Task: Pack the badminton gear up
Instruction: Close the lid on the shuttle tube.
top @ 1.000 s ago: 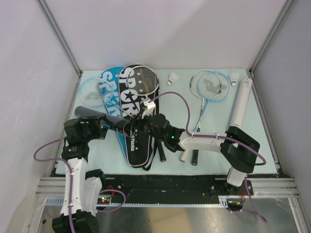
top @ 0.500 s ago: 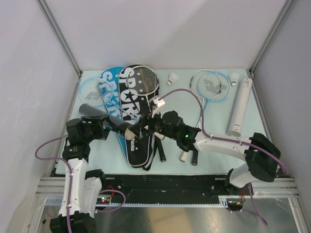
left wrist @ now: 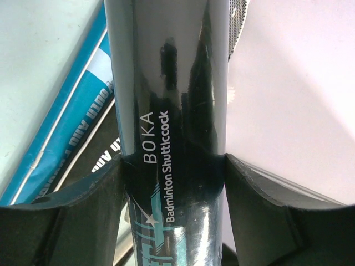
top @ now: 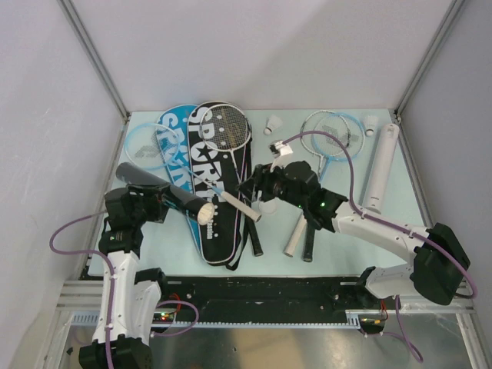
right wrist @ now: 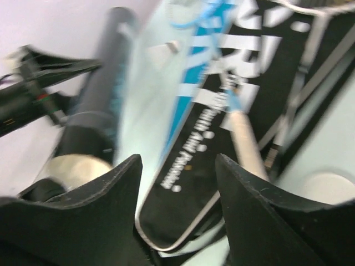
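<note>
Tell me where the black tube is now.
Top view, left side: the black tube is held in the left gripper, its mouth above the black cover.

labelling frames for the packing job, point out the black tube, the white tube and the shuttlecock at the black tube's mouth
black tube [top: 181, 195], top view, mid-barrel
white tube [top: 382, 165], top view, mid-barrel
shuttlecock at the tube mouth [top: 204, 213], top view, its white end

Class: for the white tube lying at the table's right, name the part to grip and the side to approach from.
Grip the white tube at mid-length, from above, fingers spanning its narrow width. It lies flat and long, so the middle should balance; the wall close on its right crowds a sideways approach.
</note>
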You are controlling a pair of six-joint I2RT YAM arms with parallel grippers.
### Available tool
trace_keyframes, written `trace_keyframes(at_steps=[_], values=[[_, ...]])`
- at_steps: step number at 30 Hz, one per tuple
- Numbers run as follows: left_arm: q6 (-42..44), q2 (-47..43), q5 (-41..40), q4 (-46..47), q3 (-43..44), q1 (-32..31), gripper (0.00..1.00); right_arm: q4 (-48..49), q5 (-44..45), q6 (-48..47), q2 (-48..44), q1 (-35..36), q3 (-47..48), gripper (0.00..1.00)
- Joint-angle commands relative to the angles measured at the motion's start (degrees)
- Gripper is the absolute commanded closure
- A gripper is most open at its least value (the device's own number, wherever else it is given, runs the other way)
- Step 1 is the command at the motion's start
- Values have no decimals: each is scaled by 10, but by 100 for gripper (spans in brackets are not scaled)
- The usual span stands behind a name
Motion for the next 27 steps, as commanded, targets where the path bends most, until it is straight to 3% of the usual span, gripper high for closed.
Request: trace_keyframes(at_steps=[1,7,16,27], values=[[45,-12,-25,29,10,-3,75,-109,76,21,6,-56,-9,42],[95,-6,-40,29,23,-3,77,-181,106,21,56,-116,-10,59],[148,5,-46,22,68,-3,77,-240,124,39,160,-143,25,63],[153,8,-50,16,74,-3,75,-229,119,49,240,-138,54,65]])
